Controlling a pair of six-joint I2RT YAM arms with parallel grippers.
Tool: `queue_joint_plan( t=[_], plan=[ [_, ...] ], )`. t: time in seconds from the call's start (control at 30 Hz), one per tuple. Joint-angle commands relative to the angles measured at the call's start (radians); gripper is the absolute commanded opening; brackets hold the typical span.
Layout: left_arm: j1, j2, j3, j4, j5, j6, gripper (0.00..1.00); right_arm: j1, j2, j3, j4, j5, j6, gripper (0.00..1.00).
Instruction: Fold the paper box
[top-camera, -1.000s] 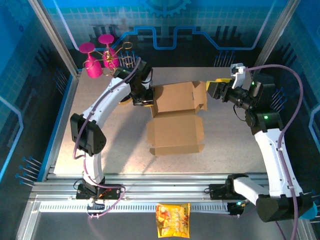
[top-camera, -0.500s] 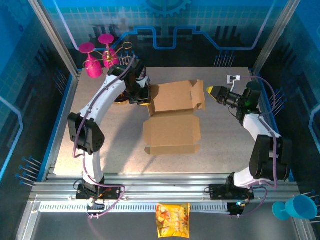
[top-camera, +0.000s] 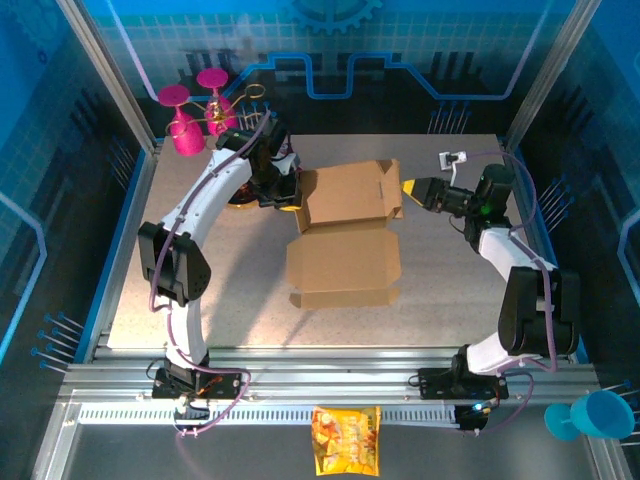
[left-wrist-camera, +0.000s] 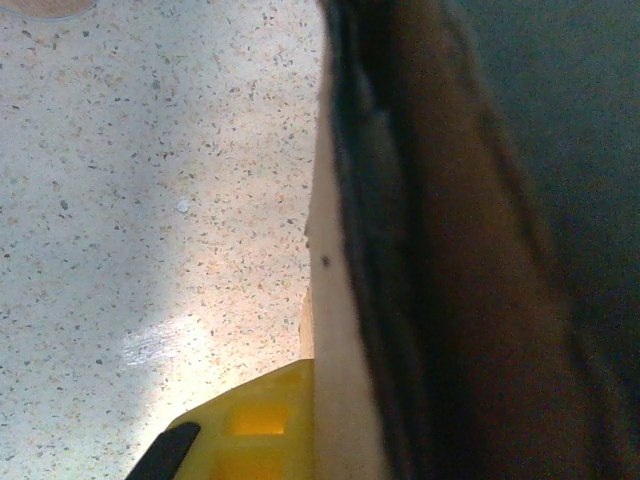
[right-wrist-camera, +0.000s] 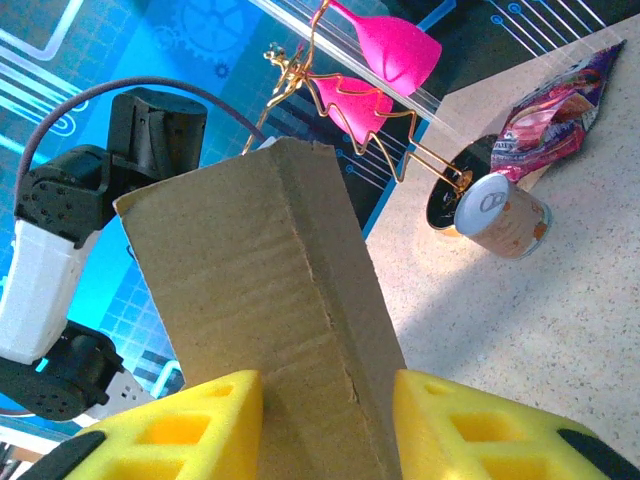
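Currently mid-fold: right gripper (right-wrist-camera: 328, 395) approaches a raised flap of the paper box (top-camera: 345, 240), centre-right; left gripper (top-camera: 287, 196), closed, seemingly clamps the opposite edge. Next: tuck flap inward.

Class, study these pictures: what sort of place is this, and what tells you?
Probably a robot lab test cell: an aluminium frame with blue printed panels encloses a speckled table, where the left arm and right arm handle a paper box.
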Motion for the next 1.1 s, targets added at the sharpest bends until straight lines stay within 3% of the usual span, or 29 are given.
queue_joint_plan(
  t=[0.0, 0.2, 0.47, 0.73, 1.07],
  plan=[
    [0.003, -0.002, 0.039, -0.024, 0.032, 0.02, 0.0, 0.028, 0.015, 0.039, -0.051, -0.021, -0.066, 0.4],
    [0.003, -0.008, 0.037, -0.025, 0.03, 0.024, 0.0, 0.063, 0.006, 0.1, -0.26, 0.024, -0.228, 0.42],
    [0.003, -0.016, 0.041, -0.029, 0.027, 0.026, 0.0, 0.118, -0.039, 0.22, -0.658, 0.19, -0.536, 0.44],
    [0.003, -0.028, 0.04, -0.032, 0.018, 0.026, 0.0, 0.189, -0.058, 0.32, -0.867, 0.375, -0.711, 0.44],
    [-0.002, -0.042, 0.036, -0.032, 0.007, 0.014, 0.0, 0.304, -0.071, 0.395, -1.013, 0.725, -0.838, 0.47]
  ],
)
